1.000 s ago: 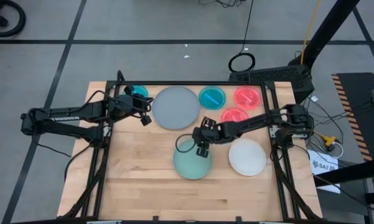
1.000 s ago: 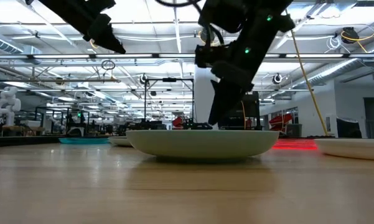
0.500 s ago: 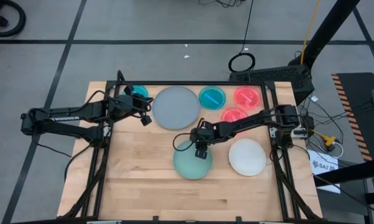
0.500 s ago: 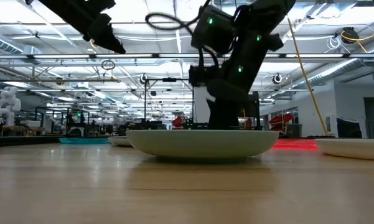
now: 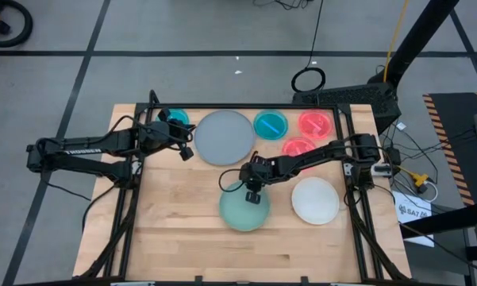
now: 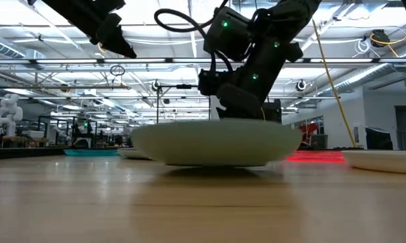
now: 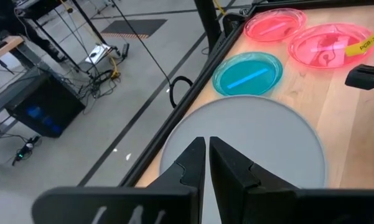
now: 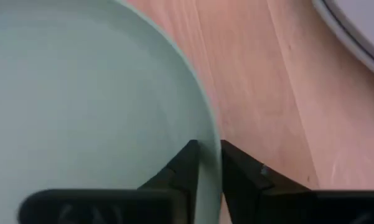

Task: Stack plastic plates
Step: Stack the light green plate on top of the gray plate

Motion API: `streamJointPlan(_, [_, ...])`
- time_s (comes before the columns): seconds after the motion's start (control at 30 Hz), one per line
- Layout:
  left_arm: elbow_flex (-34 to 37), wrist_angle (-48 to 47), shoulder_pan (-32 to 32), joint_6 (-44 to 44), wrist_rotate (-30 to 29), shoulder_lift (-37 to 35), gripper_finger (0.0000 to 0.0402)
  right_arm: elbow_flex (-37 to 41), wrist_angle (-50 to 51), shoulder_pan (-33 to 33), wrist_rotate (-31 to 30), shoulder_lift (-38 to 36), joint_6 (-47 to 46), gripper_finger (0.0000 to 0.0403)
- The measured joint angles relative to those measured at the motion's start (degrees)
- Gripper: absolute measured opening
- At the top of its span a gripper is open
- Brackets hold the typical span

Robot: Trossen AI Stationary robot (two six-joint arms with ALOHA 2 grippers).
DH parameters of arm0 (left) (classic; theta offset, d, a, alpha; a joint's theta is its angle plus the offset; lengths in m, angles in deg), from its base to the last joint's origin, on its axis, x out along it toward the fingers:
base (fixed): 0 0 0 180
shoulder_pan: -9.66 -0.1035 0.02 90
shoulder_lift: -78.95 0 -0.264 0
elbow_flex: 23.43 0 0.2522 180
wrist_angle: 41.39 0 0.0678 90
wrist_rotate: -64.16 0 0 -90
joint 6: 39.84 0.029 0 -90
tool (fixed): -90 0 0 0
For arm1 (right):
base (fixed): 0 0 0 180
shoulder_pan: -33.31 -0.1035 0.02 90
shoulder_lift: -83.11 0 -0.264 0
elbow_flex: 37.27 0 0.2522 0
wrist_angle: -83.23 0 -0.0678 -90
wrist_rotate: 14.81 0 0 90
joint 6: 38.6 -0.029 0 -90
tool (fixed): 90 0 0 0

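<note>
1. Right gripper (image 5: 252, 187) – fingers pinched on the far rim of the mint green plate (image 5: 244, 208), one finger inside the rim, one outside.
2. In the low view that plate (image 6: 216, 143) sits tilted, its edge under the gripper raised off the table (image 5: 182, 214).
3. White plate (image 5: 315, 200) lies beside the right gripper; the pink-red plates (image 5: 299, 148) are near the right arm.
4. Left gripper (image 5: 187, 150) – fingers together, empty, at the edge of the grey plate (image 5: 224, 137).
</note>
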Motion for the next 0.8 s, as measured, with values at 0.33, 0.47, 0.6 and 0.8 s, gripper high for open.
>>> streamJointPlan(0.33, [0.0,0.0,0.0,-1.1,0.0,0.0,0.0030,0.1,0.0,1.7,3.9,-4.3,-1.8,0.0004])
streamJointPlan(0.47, [0.0,0.0,0.0,-2.1,0.0,0.0,0.0030,0.1,-0.1,4.3,6.1,-8.0,0.3,0.0003])
streamJointPlan(0.6, [0.0,-1.8,0.0,-2.8,0.0,0.0,0.0030,0.1,-0.3,7.2,7.6,-11.1,4.0,0.0003])
streamJointPlan(0.8, [0.0,-2.8,0.0,-3.7,0.0,0.0,0.0030,-0.3,-2.9,15.7,14.2,-12.3,7.1,0.0002])
